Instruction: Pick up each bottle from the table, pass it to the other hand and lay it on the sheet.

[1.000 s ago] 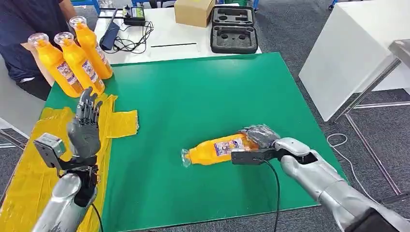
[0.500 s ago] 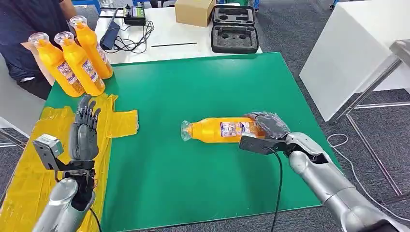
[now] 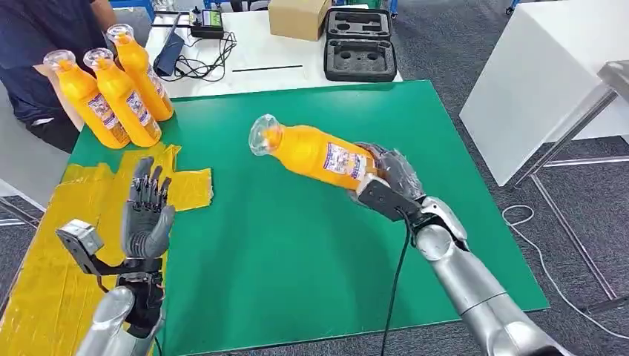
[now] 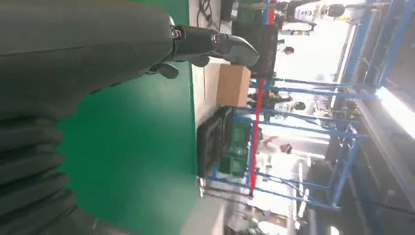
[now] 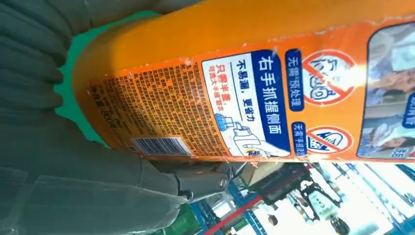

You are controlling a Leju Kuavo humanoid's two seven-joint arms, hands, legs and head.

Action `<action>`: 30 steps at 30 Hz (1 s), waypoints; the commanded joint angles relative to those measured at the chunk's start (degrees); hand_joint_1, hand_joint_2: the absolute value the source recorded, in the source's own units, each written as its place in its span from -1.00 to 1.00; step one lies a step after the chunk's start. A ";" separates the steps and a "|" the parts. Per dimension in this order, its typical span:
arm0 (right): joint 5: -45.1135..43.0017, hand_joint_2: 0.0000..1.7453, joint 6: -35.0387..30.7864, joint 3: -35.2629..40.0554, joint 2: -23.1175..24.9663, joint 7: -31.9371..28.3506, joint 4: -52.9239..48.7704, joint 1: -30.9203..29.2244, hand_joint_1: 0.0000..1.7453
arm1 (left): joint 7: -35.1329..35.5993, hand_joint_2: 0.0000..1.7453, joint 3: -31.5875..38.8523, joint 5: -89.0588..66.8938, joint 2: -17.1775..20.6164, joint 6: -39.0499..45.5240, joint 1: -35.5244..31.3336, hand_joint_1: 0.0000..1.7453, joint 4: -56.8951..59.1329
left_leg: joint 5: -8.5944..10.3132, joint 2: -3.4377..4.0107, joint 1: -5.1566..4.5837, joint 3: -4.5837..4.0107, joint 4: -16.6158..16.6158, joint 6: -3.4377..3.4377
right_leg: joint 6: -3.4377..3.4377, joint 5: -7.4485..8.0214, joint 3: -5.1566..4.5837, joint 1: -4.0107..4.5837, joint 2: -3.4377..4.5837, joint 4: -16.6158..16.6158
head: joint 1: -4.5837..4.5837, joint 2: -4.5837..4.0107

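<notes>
Bottle (image 3: 315, 154) is off the bench (image 3: 297, 245) and in the air, gripped around its base end by the right hand (image 3: 392, 176), cap end angled up and toward the far-left side. Right wrist view confirms it: fingers wrapped on the labelled body, green surface showing behind.

Left hand (image 3: 145, 215) is raised over the near-left corner, palm up-ish, fingers spread, holding nothing. Well apart from the bottle, so no handover yet.

Yellow sheet (image 3: 44, 245) lies along the left edge of the bench with no bottle on it as far as I can see.

Three more orange bottles (image 3: 111, 85) stand leaning together at the far-left corner, just beyond the sheet, next to a person (image 3: 37, 44) seated there. Can't tell whether those are queued for pickup or already handled.

Progress read: pick step done for this bottle; pass to the left hand and laying on the sheet both outstanding. Task looks early, with nothing placed so far.

Next needs the two hands brought together mid-bench, with the left hand taking the neck half that is free.
</notes>
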 commanded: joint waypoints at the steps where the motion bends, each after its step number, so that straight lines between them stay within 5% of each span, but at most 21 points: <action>1: -1.21 1.00 -0.09 -3.42 8.74 -0.17 4.17 -2.89 1.00 | 1.23 1.00 -5.09 4.97 -4.94 -0.32 -2.07 -1.00 3.58 | -0.16 0.01 0.01 0.27 0.05 -0.07 | -0.12 -0.12 0.24 0.01 0.06 0.04 | 0.00 0.00; 30: 8.74 1.00 -7.41 0.83 16.93 3.48 10.41 -2.26 1.00 | 1.89 1.00 -9.11 4.58 -7.72 0.99 -4.82 -1.00 4.60 | -0.13 -0.10 0.04 0.27 0.01 -0.08 | -0.13 -0.13 0.28 0.04 -0.05 -0.02 | 0.00 0.00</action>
